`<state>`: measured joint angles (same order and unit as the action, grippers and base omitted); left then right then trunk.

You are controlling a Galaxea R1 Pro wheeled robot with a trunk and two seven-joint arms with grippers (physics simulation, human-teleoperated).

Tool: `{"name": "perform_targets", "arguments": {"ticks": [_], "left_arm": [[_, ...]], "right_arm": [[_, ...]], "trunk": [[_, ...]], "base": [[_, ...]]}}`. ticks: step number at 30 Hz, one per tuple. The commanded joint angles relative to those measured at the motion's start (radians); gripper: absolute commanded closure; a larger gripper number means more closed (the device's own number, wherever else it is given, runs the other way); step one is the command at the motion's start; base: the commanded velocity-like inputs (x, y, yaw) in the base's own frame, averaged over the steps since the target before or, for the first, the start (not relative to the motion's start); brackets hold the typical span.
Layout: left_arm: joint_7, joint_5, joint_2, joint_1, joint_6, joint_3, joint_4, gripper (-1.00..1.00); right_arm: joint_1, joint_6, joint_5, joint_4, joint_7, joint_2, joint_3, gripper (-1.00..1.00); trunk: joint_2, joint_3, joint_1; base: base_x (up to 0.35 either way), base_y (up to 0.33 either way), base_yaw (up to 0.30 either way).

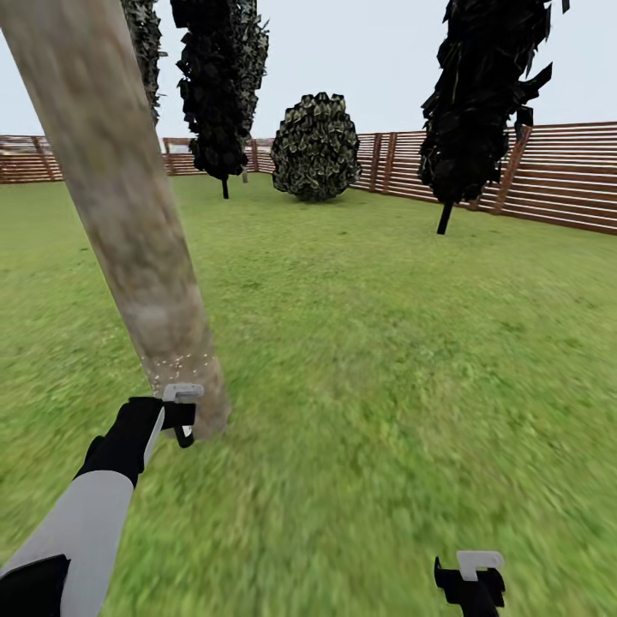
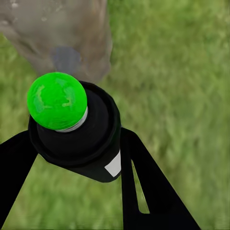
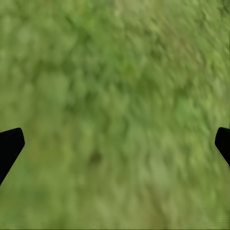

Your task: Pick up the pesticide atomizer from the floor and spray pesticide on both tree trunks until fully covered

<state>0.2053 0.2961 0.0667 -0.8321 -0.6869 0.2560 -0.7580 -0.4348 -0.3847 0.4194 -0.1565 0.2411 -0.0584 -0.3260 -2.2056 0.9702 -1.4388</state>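
The pesticide atomizer (image 2: 79, 136) is held in the left gripper (image 1: 178, 417), low against the foot of the near tree trunk (image 1: 128, 223). In the left wrist view it is seen end-on: a dark cylinder clamped between the two black fingers (image 2: 143, 182), topped by a round cap that is lit bright green here. The jaws are closed onto the body just below the cap. A scatter of pale specks is seen on the bark just above the gripper in the head view, and a greyish patch on the trunk in the wrist view; this is judged to be spray landing.

Handling, judged: a rigid, light canister, smooth-walled and likely to slip or twist if gripped loosely. The mid-body hold is considered sound, since the cap and nozzle end are left free. Squeezing harder is not thought necessary; steadiness of aim matters more.

The right gripper (image 1: 470, 583) is held low over the grass (image 3: 115, 105), its jaws wide apart and nothing between them.

Beyond, dark narrow trees (image 1: 480, 103), a rounded bush (image 1: 315, 147) and a slatted wooden fence (image 1: 566, 176) are noted. Most of the trunk above is judged still uncovered.
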Motion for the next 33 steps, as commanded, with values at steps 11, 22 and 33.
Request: {"name": "perform_targets", "arguments": {"ticks": [11, 22, 33], "left_arm": [[-0.032, 0.007, -0.002, -0.001, -0.003, 0.005, 0.000, 1.00], [-0.033, 0.009, -0.001, 0.001, -0.004, 0.003, 0.000, 1.00], [-0.035, 0.009, 0.015, 0.033, 0.005, 0.010, 0.013, 1.00]], "right_arm": [[-0.001, -0.003, 0.011, 0.002, 0.003, 0.000, -0.007, -1.00], [-0.001, -0.003, 0.011, 0.000, 0.003, 0.000, -0.006, -1.00], [-0.001, -0.004, 0.012, 0.001, 0.003, 0.000, -0.006, -1.00]], "trunk": [[0.000, 0.001, 0.000], [0.000, 0.001, 0.000], [0.000, 0.001, 0.000]], "base": [[0.227, -0.202, 0.009], [0.026, -0.267, 0.102], [0.000, -0.273, 0.276]]}}
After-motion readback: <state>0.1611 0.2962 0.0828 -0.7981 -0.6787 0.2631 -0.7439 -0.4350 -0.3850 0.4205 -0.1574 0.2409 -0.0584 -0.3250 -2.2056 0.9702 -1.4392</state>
